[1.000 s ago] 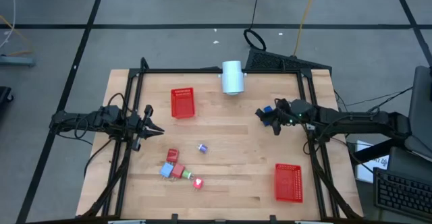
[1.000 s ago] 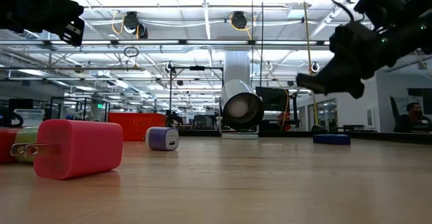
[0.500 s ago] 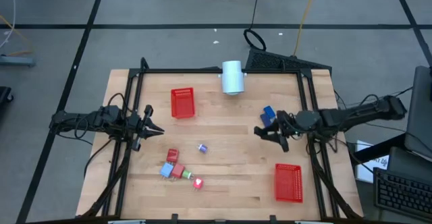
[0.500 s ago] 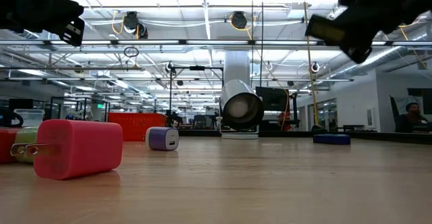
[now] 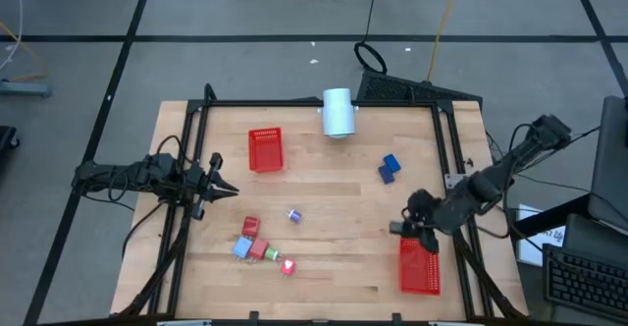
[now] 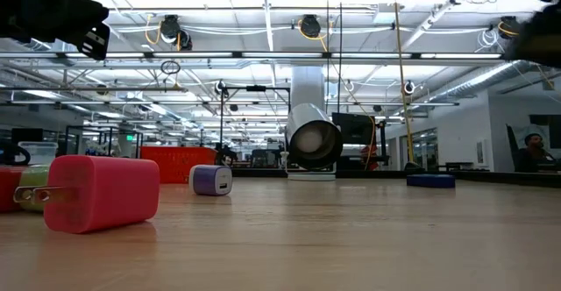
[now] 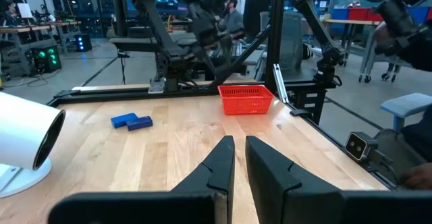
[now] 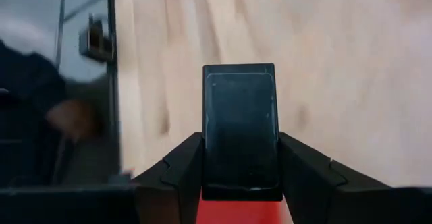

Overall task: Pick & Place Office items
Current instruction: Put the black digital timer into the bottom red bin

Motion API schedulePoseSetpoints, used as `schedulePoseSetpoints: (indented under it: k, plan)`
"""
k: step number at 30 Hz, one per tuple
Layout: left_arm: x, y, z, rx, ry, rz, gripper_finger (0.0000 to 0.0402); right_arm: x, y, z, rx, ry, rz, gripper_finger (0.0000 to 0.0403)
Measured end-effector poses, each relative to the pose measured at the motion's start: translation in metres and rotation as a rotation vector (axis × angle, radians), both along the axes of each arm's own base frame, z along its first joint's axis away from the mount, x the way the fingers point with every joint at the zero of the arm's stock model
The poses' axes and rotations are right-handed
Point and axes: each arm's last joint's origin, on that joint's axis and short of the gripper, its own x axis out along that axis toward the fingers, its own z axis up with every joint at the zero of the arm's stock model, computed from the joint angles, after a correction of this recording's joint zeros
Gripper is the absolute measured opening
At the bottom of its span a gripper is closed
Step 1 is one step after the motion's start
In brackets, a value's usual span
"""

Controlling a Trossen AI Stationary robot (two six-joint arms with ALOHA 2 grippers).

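Right fingers (image 8: 182, 166) clamping black piece (image 8: 240, 129), seemingly over red basket (image 5: 420, 267)

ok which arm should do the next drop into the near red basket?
Right. The right gripper is shut on a black piece and hangs at the edge of the red basket nearest it. The left gripper waits at the table's left side, holding nothing.
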Motion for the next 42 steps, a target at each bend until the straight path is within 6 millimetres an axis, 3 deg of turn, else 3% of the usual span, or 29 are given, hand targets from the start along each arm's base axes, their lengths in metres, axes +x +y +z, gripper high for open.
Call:
schedulePoseSetpoints:
  k: [8, 20, 32, 42]
  plan:
    - [0.0, 0.0, 0.0, 0.0, 0.0, 0.0, 0.0042, -0.012, 0.025, -0.012, 0.131, 0.21, -0.021, 0.015]
    - [0.0, 0.0, 0.0, 0.0, 0.0, 0.0, 0.0042, -0.012, 0.038, -0.027, 0.108, 0.332, 0.006, 0.0162]
    - [0.0, 0.0, 0.0, 0.0, 0.0, 0.0, 0.0042, -0.01, 0.042, -0.026, 0.132, 0.316, 0.018, 0.0171]
    - [0.0, 0.0, 0.0, 0.0, 0.0, 0.0, 0.0042, -0.009, 0.042, -0.026, 0.139, 0.308, 0.022, 0.0223]
